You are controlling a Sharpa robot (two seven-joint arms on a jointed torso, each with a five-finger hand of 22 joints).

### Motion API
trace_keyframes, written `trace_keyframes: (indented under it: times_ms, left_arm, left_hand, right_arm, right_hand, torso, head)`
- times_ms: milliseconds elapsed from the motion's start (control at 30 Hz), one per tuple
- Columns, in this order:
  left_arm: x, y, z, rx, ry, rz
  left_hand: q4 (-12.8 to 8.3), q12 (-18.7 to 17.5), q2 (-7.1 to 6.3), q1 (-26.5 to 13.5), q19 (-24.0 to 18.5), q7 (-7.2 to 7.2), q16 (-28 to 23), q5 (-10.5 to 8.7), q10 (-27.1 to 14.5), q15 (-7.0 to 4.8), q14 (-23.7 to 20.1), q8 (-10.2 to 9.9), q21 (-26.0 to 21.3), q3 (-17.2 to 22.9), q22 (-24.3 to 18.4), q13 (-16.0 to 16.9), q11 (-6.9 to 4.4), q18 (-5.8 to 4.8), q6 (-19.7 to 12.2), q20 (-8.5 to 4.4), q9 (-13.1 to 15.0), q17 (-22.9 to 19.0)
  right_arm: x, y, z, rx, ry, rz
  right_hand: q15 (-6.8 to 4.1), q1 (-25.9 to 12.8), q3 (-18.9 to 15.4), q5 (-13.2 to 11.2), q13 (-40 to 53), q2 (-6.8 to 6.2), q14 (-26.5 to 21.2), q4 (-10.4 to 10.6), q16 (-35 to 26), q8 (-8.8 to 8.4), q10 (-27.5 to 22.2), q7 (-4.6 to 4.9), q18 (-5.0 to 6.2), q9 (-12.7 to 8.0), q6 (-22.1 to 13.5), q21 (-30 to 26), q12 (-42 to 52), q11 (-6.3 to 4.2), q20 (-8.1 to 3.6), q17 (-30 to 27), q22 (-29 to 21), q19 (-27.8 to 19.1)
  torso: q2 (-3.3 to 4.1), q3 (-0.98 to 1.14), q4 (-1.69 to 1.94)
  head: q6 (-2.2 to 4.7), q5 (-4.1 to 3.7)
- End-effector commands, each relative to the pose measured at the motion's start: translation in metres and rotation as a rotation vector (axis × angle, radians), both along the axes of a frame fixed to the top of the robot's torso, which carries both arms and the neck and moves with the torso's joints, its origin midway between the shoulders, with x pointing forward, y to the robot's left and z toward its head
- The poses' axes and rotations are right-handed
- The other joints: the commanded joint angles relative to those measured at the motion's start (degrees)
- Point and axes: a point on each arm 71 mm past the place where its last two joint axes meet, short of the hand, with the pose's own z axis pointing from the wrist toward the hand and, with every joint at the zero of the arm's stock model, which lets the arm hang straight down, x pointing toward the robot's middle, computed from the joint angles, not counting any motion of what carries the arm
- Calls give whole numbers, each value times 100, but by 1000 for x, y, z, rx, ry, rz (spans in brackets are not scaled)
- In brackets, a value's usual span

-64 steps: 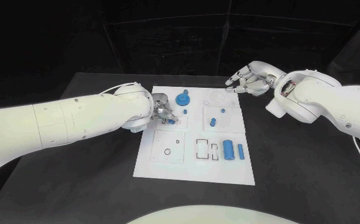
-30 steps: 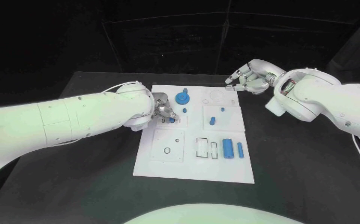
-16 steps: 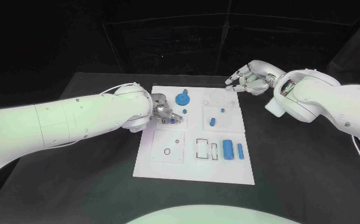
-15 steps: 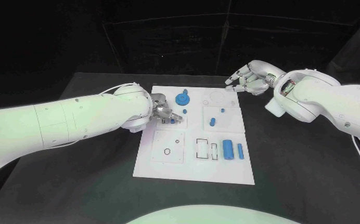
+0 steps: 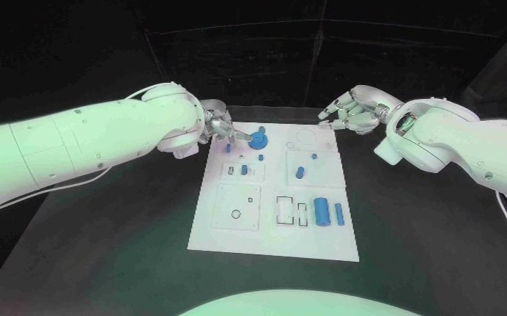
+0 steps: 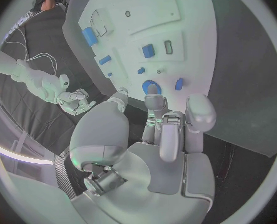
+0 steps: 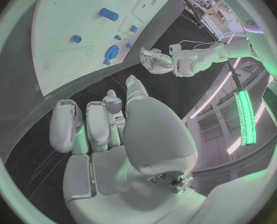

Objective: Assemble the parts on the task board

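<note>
The board [image 5: 277,221], a white rectangular plate, is seen lying flat in the middle of the black worktop [image 5: 423,235], its long side running away from the robot. In the head view several blue parts are spread over it: a gear [image 5: 257,140] near the far edge, a peg [image 5: 301,171] in a raised square panel, a small block [image 5: 246,170] beside a dark rectangular slot, and a cylinder [image 5: 320,212] with a thinner bar [image 5: 339,213] just beside it near the right edge. Empty outlines, a circle and rectangular slots, are marked on the near half.

The left hand [image 5: 219,130] is held over the board's far left corner, close to the gear. In the head view part of it is hidden by the arm. In the left wrist view the left hand [image 6: 169,129] is shown from behind, its fingers [image 6: 197,112] mostly curled, one reaching toward the gear [image 6: 152,88]; whether anything is pinched cannot be told.

The right hand [image 5: 351,116] is held past the board's far right corner, above the worktop and apart from the parts. In the right wrist view its fingers [image 7: 63,124] are curled loosely inward and separated, with nothing between them, and the board [image 7: 63,45] is seen beyond them with the gear [image 7: 111,51] on it.
</note>
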Motion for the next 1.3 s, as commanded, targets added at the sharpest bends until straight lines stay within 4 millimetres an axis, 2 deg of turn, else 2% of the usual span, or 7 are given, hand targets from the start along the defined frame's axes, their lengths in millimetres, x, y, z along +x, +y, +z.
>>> trace_keyframes:
  times_ms: [33,100,167,500,767,867,1300]
  left_arm:
    - [5,3,8,35,74,-26]
    - [13,6,14,57,85,-21]
    - [20,9,17,75,96,-14]
    - [52,12,10,195,118,11]
    - [59,13,-7,230,147,18]
    - [60,12,-14,236,161,15]
    - [59,5,-32,235,195,-4]
  left_hand:
    - [18,-101,45,117,-41,75,-6,-10,-98,58,593,-139,-70,-96,-79,-120,42,-5,-158,43,-83,1467]
    - [25,-121,108,260,-55,156,-17,-17,-132,123,588,-305,-100,-194,-100,-159,104,-2,-292,97,-192,1449]
    - [38,-108,150,317,-50,163,-16,-10,-132,130,589,-341,-99,-243,-91,-158,126,0,-279,118,-227,1452]
    - [117,-53,331,435,-22,157,-11,-12,-122,137,591,-374,-83,-395,-48,-138,120,3,-150,146,-301,1460]
    - [158,-13,430,485,1,144,2,-11,-104,132,596,-378,-59,-462,-5,-114,112,-3,-90,146,-328,1481]
    - [165,-7,472,514,5,141,1,-10,-104,130,596,-380,-55,-476,3,-114,109,-4,-73,145,-337,1480]
    - [168,4,509,552,7,133,3,-10,-101,126,597,-373,-55,-504,8,-112,103,-4,-38,143,-346,1483]
  right_arm:
    - [1,1,2,4,-10,1]
    - [1,1,1,4,-10,1]
    - [1,2,1,3,-9,2]
    - [2,6,1,5,-7,9]
    - [2,8,1,8,-11,13]
    - [2,9,1,9,-10,18]
    - [2,13,0,8,-4,29]
  right_hand:
    - [-39,-47,-23,-19,-9,21,84,3,-20,33,-35,-16,53,-7,9,-22,-25,-18,-9,-8,-5,-35]
    - [-39,-47,-23,-19,-9,21,84,3,-20,33,-35,-16,53,-7,9,-22,-25,-18,-9,-8,-5,-35]
    - [-39,-47,-23,-19,-9,21,84,3,-20,33,-35,-16,53,-7,9,-22,-25,-18,-9,-8,-5,-35]
    - [-39,-47,-27,-37,-2,40,88,8,-16,36,-29,-16,53,-7,7,-23,-15,-18,-9,2,-4,-33]
    - [-40,-35,-26,-42,-4,55,88,5,-21,38,-30,-16,53,-7,6,-25,-15,-19,-9,-1,-5,-33]
    - [-40,-35,-26,-42,-4,55,88,5,-21,38,-30,-16,53,-7,6,-25,-15,-19,-9,-1,-5,-33]
    - [-40,-20,-24,-34,-13,63,88,-1,-27,39,-37,-17,55,-7,4,-32,-22,-20,-9,-6,-15,-38]
  torso:
    - [6,-2,-8]
    - [8,0,-3]
    - [9,5,-7]
    - [16,-7,-5]
    - [15,-7,-12]
    - [8,-6,0]
    - [8,-3,-3]
  head:
    - [4,-2]
    - [16,2]
    - [18,9]
    - [1,54]
    - [7,71]
    - [1,72]
    - [-17,84]
